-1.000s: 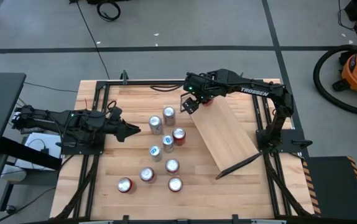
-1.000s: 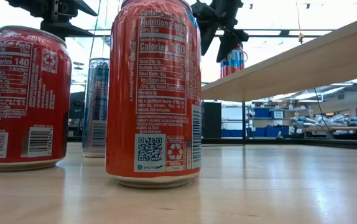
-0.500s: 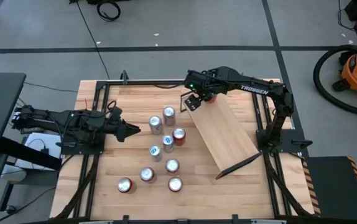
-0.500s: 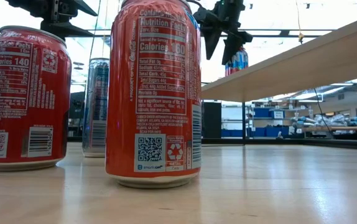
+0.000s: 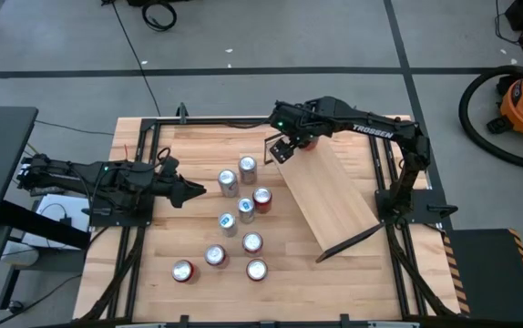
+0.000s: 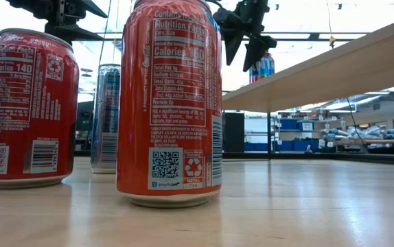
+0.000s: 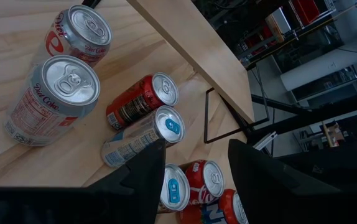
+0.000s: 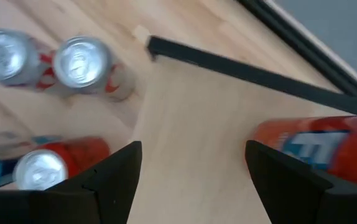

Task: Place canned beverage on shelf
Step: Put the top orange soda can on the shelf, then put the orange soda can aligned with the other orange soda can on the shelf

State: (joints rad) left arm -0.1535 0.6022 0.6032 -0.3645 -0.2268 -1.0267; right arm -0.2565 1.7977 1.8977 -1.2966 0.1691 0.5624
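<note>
Pale wood of the shelf [image 5: 330, 196] slopes across the right half of the counter [image 5: 189, 246], and at its raised end near the far edge a red and blue can [image 6: 261, 66] now stands on the board. A second ago the right hand [image 5: 284, 148] was already close by that can; it has since only shifted slightly, and in the right wrist view its fingers [image 8: 107, 180] stand wide with nothing between them, the can [image 8: 318, 149] lying off to one side. That reads to me as a finished release: one can delivered, the hand free to pull back for another. The can has held its spot on the slope over this last second. The left hand [image 5: 189, 190] hovers by the left edge of the counter, fingers [image 7: 135, 174] partly apart and empty, unmoved, pointing at the cluster of cans [image 5: 239, 219] still standing mid-counter, waiting their turn.
</note>
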